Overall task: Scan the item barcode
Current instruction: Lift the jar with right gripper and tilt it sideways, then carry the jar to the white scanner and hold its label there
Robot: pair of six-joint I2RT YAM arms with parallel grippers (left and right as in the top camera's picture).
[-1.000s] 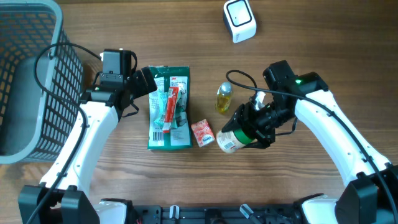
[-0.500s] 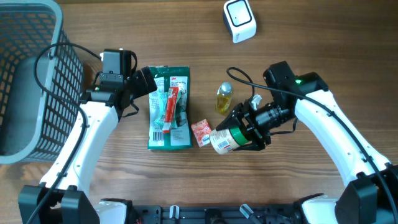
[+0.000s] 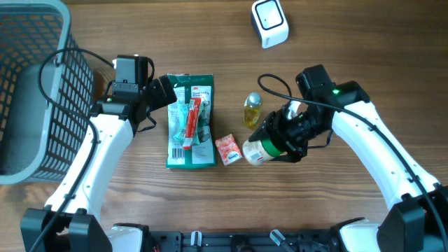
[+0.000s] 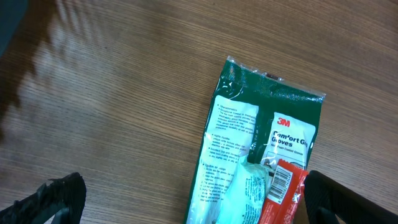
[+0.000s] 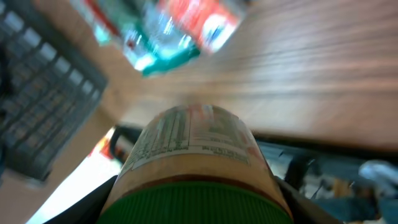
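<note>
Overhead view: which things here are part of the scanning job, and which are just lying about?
In the job: jar, right gripper holding it, white scanner.
Lying about: green glove packet, small red packet, little yellow bottle, basket.

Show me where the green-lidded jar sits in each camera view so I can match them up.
Overhead: jar lies sideways right of centre, held in the right gripper.
Left wrist: not in it.
Right wrist: jar fills bottom centre, cap end nearest the lens.
Shared landmark: green glove packet, lower right in left wrist, probably the blurred green-red shape at top of right wrist.
</note>
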